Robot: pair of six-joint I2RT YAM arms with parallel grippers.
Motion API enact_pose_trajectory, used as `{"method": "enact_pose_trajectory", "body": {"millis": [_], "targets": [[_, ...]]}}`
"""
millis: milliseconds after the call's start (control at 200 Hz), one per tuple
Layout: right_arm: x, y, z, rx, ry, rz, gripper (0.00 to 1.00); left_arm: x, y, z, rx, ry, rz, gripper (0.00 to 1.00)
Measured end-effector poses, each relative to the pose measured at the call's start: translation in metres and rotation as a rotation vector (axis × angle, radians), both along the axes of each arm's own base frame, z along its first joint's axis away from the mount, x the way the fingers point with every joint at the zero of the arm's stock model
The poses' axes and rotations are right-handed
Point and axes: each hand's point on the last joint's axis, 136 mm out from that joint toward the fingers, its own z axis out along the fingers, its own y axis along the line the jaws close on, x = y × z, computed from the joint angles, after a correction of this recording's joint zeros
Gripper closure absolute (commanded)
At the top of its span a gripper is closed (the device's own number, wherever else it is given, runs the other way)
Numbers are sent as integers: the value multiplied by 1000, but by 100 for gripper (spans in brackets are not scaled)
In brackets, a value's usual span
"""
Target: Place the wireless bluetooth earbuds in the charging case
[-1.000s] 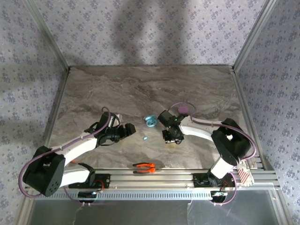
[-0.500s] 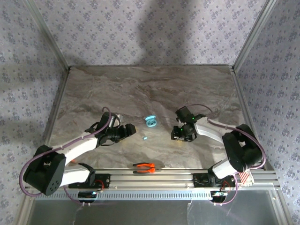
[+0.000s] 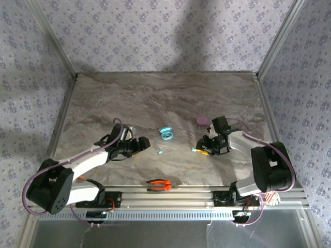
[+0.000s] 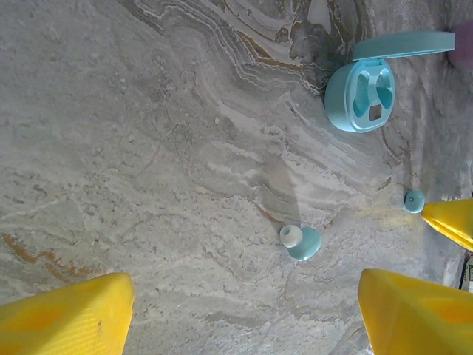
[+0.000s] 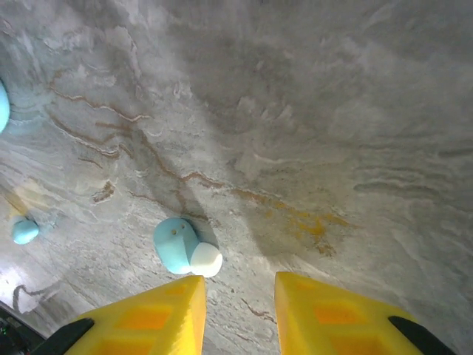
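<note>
Grey-veined marble worktop, boxed in by purple patterned wallpaper. Near the middle, teal charging case, lid raised, both wells empty. On the stone in front of it, a teal earbud, lying ahead of the left end effector: fingers spread wide, grasping nothing. Apart to the right, a second teal earbud, white tip showing, just off one fingertip of the right end effector: fingers narrowly parted, nothing between them. Beyond that arm, purple case. By the near rail, orange-handled pliers.
</note>
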Motion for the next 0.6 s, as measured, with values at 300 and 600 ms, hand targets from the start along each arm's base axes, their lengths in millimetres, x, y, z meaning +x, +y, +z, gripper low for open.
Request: {"method": "enact_pose_trajectory", "body": {"millis": [300, 600], "targets": [[-4, 6, 18, -122, -62, 83, 66, -4, -3, -5, 9, 16, -14, 15], [8, 35, 44, -494, -201, 266, 66, -2, -1, -9, 28, 17, -5, 0]]}}
